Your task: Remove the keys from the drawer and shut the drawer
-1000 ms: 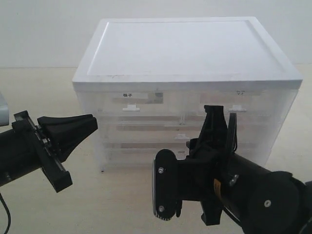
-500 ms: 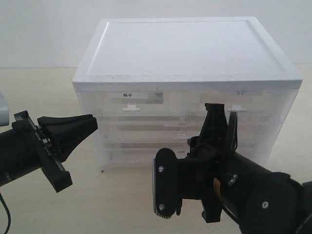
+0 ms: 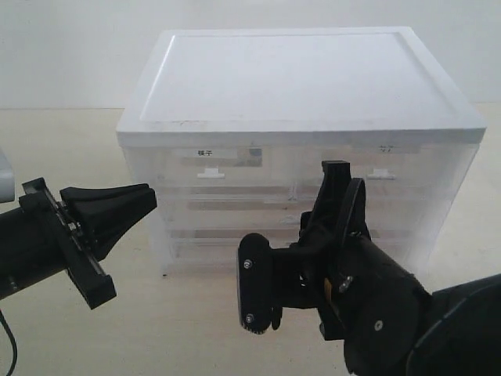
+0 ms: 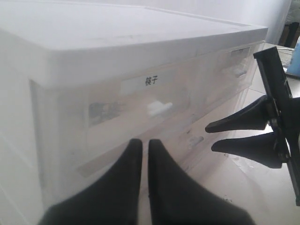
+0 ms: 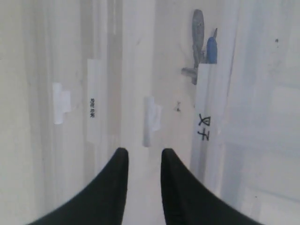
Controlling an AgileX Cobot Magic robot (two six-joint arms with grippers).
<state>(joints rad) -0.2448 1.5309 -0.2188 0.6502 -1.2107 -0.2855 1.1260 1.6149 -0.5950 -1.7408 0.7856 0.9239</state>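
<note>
Every drawer of the cabinet [image 3: 297, 86] on the desk [image 3: 70, 141] is shut. The keys [image 5: 199, 42] show dimly through the front of the top right drawer [image 3: 423, 174], so it needs pulling out first. The right pincer [image 3: 347, 174] faces its handle tab [image 5: 151, 121], fingers slightly apart, gripping nothing. The left pincer [image 4: 144, 142] hangs near left, fingers all but together, empty

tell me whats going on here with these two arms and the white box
A two-armed robot faces a white drawer cabinet whose drawers all look closed. The right end effector, jaws open and empty, points at a small handle on one drawer front without touching it. The left end effector hangs shut off to the side, holding nothing. Nothing has been taken out yet; a grey and blue shape shows dimly through the front, too blurred to identify.
</note>
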